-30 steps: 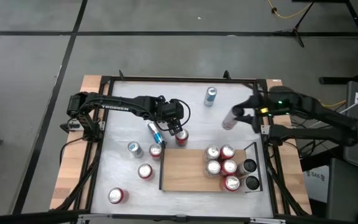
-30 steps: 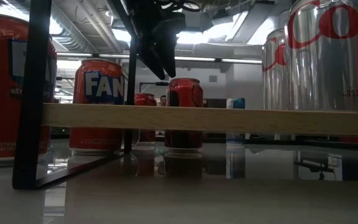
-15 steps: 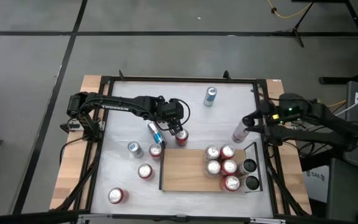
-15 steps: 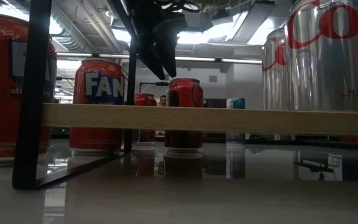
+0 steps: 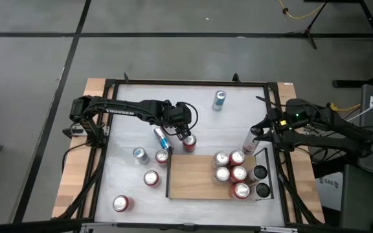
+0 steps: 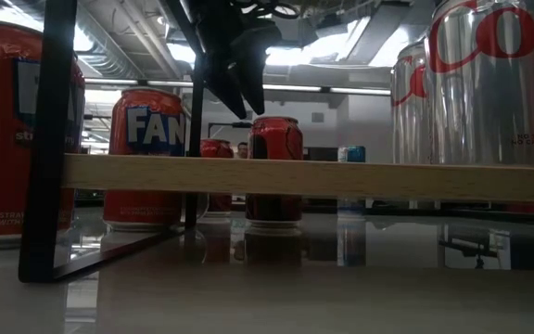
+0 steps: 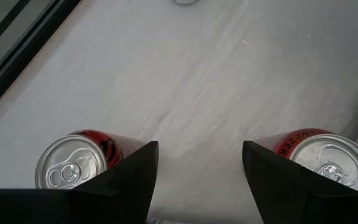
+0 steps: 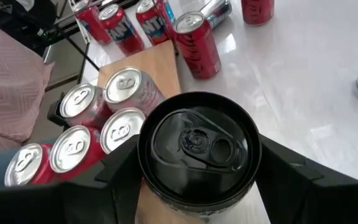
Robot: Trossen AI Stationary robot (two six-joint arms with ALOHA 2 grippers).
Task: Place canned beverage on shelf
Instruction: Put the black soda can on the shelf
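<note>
The shelf is a light wooden board raised above the white table on a black frame, with several cans standing at its right end. My right gripper is shut on a slim can with a black top, in the air just beyond the shelf's far right corner. My left gripper hangs open over the table at the shelf's far left corner. Its fingers stand above and between two upright red cans, with only bare table between them. In the low view it hangs above a red can. My right gripper pinches the black-topped can by its side wall just below the top rim, one finger on each side. The fingers come from the table's right side, slanting down. The can is lifted clear of table and shelf, tilted, its top toward the wrist.
Loose cans stand on the table's left half, and a blue one lies on its side. A blue-silver can stands near the far edge. Two dark cans stand on the shelf, at its right end. The board's left half is bare.
My right gripper has drawn back toward the table's right and near side and sunk, carrying the black-topped can from mid-table toward the shelf's far right corner. The can has turned more upright.
</note>
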